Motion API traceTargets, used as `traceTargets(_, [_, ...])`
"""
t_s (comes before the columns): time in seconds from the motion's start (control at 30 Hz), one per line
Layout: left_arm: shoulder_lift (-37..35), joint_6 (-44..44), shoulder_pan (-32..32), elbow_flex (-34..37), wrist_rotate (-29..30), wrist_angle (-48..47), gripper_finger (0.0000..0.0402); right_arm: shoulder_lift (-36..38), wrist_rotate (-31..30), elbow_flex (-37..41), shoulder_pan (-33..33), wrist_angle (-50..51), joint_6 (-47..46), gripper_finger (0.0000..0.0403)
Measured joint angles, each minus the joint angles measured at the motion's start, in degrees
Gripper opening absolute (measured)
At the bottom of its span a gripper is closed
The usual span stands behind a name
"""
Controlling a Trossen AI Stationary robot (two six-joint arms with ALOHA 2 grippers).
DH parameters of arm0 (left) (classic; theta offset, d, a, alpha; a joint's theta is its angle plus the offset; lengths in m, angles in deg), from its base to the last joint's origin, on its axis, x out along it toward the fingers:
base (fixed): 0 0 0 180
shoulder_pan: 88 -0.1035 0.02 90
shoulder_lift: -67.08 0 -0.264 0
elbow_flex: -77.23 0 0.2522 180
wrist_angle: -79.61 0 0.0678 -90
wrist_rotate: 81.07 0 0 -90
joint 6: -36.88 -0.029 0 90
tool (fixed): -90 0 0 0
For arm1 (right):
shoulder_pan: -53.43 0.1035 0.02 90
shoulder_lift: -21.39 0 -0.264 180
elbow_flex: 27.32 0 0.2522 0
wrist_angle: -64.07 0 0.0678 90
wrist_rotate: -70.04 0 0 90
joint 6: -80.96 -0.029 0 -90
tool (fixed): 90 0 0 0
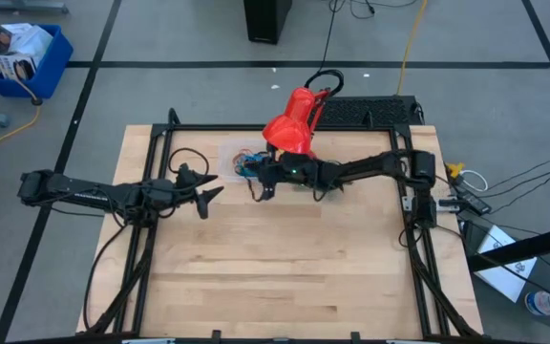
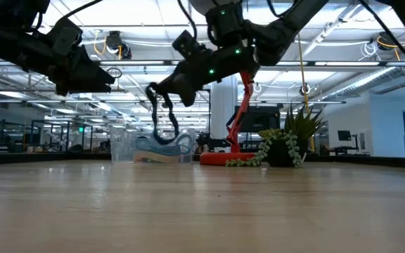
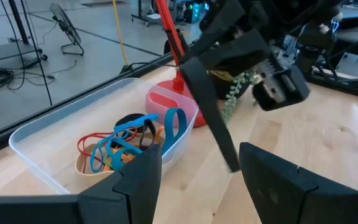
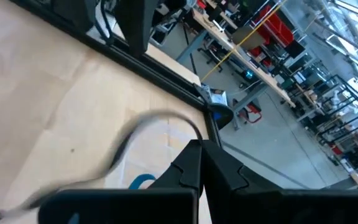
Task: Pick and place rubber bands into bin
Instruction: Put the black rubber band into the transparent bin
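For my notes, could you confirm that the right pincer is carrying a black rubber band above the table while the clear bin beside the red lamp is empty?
Not quite: the bin already holds several bands, as the left wrist view shows. The right pincer does carry a black rubber band above the table, near the red lamp.

Two slim dark arms with black cables; the right arm (image 1: 370, 167) carries small green lights.

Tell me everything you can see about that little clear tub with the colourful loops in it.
The bin is a shallow, see-through plastic tub with rounded corners, sitting flat at the table's far edge beside the red lamp's base. Inside lies a tangle of rubber bands: blue, orange, red, black and tan. One blue loop stands up against its wall. The right gripper hangs near it, pinching a dangling dark band. Nothing else touches the bin.
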Motion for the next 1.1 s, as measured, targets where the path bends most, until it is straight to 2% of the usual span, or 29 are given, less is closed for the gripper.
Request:
traceTargets(0.27, [0.0,0.0,0.0,0.0,0.0,0.0,0.0223,-2.9,0.0,-3.6,-2.2,0.2,2.8,0.0000])
traceTargets(0.53, [0.0,0.0,0.0,0.0,0.0,0.0,0.0223,-2.9,0.4,-3.6,-3.6,-4.9,3.8,0.0000])
traceTargets(0.73, [0.0,0.0,0.0,0.0,0.0,-0.1,0.0223,-2.9,3.0,-3.6,-4.0,-9.1,3.5,0.0000])
traceTargets(0.97, [0.0,0.0,0.0,0.0,0.0,-0.1,0.0223,-2.9,3.0,-3.6,-5.7,-6.5,5.7,0.0000])
traceTargets(1.1, [0.0,0.0,0.0,0.0,0.0,-0.1,0.0223,-2.9,2.9,-3.6,-7.6,-3.6,3.9,0.0000])
